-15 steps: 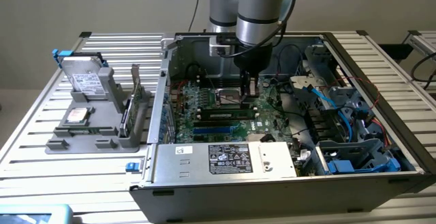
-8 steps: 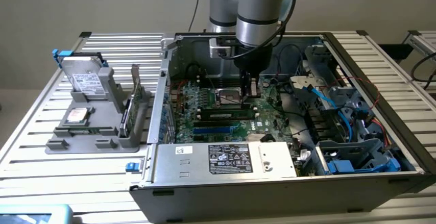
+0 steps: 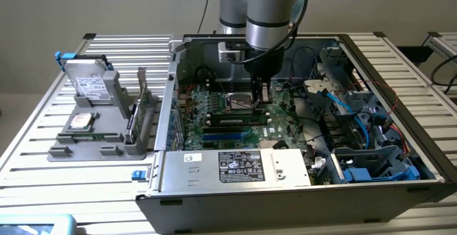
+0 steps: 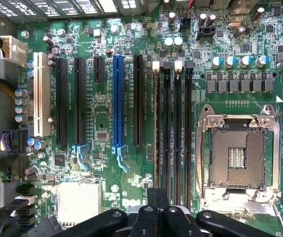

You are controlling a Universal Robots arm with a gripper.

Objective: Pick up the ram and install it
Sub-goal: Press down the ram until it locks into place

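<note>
1. The ram [image 3: 239, 120] looks to be standing edge-up in the memory slots [image 4: 173, 128] of the motherboard [image 3: 214, 112]. Whether it is fully latched, I cannot tell.
2. The claw [image 3: 263, 97] sits just above the slots' three o'clock end in the exterior view. Its fingers are pressed together with nothing between them. The wrist view shows the claw [image 4: 158, 196] as dark tips meeting over the slot rows.
3. The open processor socket [image 4: 239, 155] lies just beside the slots. On their other side comes a black slot, then the long blue slot [image 4: 117, 106].
4. All of this is inside the open case [image 3: 400, 74], whose walls stand up on every side. Room is tight at three o'clock, where blue and black cables [image 3: 335, 101] and a drive cage [image 3: 371, 163] crowd in. A silver labelled box [image 3: 239, 166] fills the six o'clock edge.
5. The case rests on a bench [image 3: 43, 144] of pale metal slats, with a plain wall behind it.
6. At nine o'clock of the case, well apart from the claw, a grey holder [image 3: 85, 150] carries an upright hard drive [image 3: 91, 84] and a standing expansion card [image 3: 143, 104].
</note>
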